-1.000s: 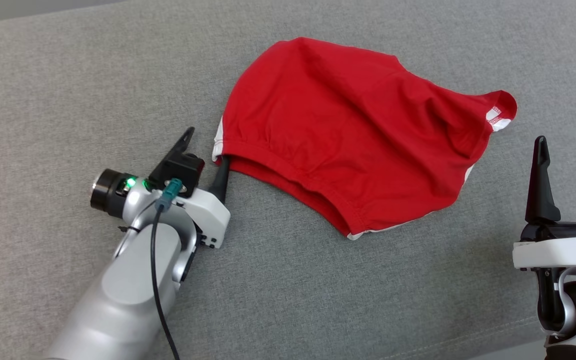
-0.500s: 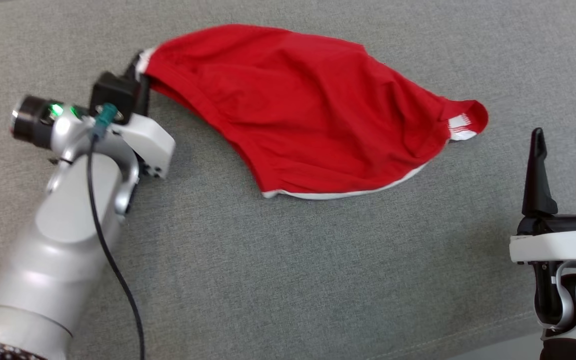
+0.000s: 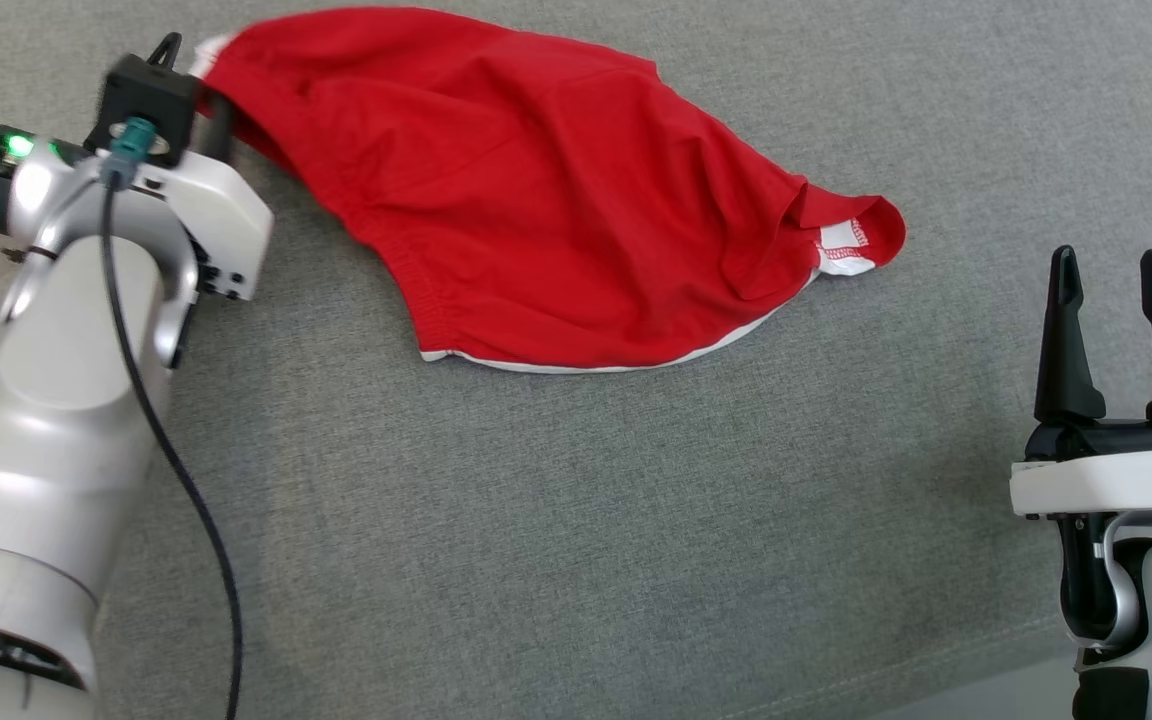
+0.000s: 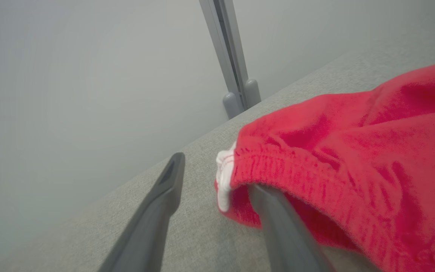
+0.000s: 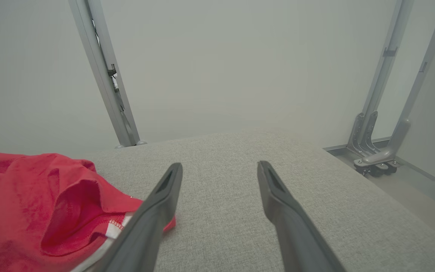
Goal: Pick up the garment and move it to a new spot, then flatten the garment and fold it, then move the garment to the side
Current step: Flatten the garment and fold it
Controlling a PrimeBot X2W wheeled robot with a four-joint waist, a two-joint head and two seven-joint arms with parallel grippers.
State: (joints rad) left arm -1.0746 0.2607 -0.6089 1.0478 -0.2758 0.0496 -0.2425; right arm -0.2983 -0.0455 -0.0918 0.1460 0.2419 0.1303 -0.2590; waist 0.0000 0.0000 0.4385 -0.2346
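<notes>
The red garment (image 3: 536, 190) with white trim lies spread and wrinkled on the grey padded surface (image 3: 576, 520), reaching from the far left to a small bunched end at the right (image 3: 851, 235). My left gripper (image 3: 194, 80) is at the garment's far-left hem. In the left wrist view this gripper (image 4: 212, 172) is open: the hem of the garment (image 4: 353, 151) drapes over the right finger, and the left finger (image 4: 164, 189) stands free of the cloth. My right gripper (image 3: 1108, 260) stands open and empty at the lower right, apart from the garment (image 5: 32, 196).
The surface's front edge (image 3: 936, 690) runs across the lower right. Behind the surface stand metal frame posts (image 4: 227, 56) (image 5: 102, 75) against a pale wall. A frame foot with casters (image 5: 376, 158) sits on the floor past the right edge.
My left gripper shut on the hem and dragged the garment toward the far left. Its jaws have since parted. The right gripper stayed open and in place.
</notes>
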